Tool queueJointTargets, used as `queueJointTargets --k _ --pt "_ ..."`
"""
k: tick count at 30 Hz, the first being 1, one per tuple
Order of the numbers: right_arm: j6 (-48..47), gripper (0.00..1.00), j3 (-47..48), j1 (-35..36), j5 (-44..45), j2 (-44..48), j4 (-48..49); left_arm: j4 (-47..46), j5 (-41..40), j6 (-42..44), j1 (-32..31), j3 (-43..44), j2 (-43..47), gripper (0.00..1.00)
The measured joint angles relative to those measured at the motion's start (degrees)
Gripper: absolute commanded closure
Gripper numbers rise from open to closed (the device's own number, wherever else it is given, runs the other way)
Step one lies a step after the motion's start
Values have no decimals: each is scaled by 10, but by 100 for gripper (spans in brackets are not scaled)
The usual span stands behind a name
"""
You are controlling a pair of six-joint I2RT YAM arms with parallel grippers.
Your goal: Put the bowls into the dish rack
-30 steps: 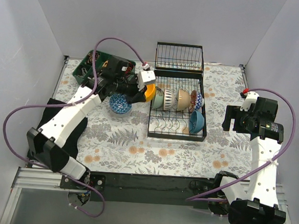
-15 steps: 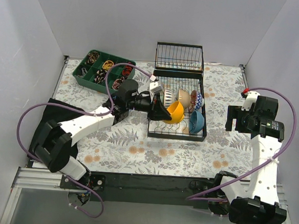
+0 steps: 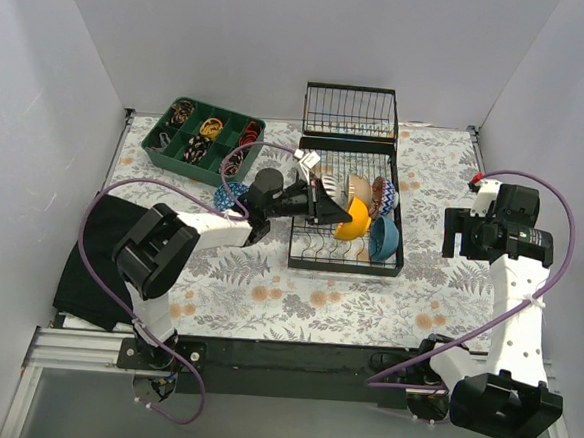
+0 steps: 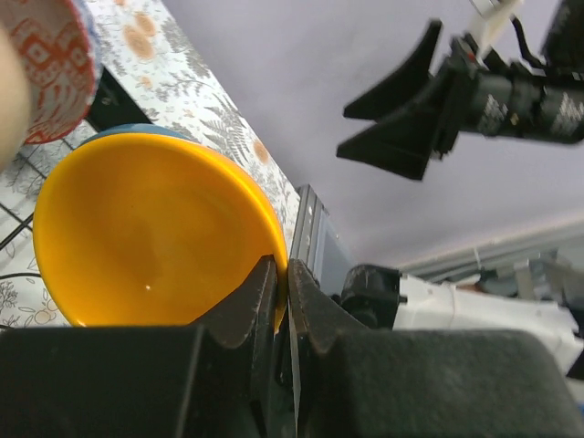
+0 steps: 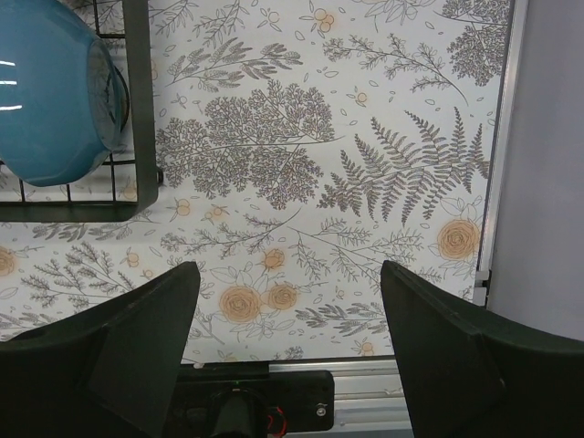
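The floral cloth [image 3: 296, 310] covers the counter from edge to edge. The black wire dish rack [image 3: 344, 268] sits on it toward the far edge, a little right of the middle, with its wire basket section [image 3: 350, 111] at the far side.

In the rack's far row a beige bowl [image 3: 358, 187] and a red-and-white patterned bowl [image 3: 384, 197] stand on edge between the tines. A white bowl with grey stripes to their left is partly hidden by the arm. A solid blue bowl [image 3: 384, 239], glossy, leans in the near right corner of the rack.

The green compartment tray [image 3: 181, 163] lies at the far left corner, with small mixed items in its cells. A black cloth [image 3: 94, 255] lies by the left edge.

The orange-yellow bowl [image 3: 352, 219] is smooth, glossy and plain inside. It is tipped on edge over the middle of the rack, just left of the solid blue bowl. I cannot tell whether it touches the tines. The left gripper [image 4: 281, 274] pinches its rim between its jaws. A blue patterned bowl [image 3: 230, 197] sits on the cloth left of the rack, partly hidden behind the left arm.

The right gripper [image 5: 287, 310] hangs over the cloth near the right edge, jaws spread wide and holding nothing.
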State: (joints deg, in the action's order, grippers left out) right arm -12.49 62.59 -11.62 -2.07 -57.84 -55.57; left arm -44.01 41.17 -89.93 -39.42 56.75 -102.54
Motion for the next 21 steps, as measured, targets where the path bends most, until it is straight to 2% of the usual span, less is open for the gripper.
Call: queueJointTargets --k 10,21 --pt "-4 12 0 0 4 -20 0 20 -103 -139 -35 51 -62 100" --pt "-6 12 0 0 4 -43 0 37 -138 -233 -48 61 -129 100"
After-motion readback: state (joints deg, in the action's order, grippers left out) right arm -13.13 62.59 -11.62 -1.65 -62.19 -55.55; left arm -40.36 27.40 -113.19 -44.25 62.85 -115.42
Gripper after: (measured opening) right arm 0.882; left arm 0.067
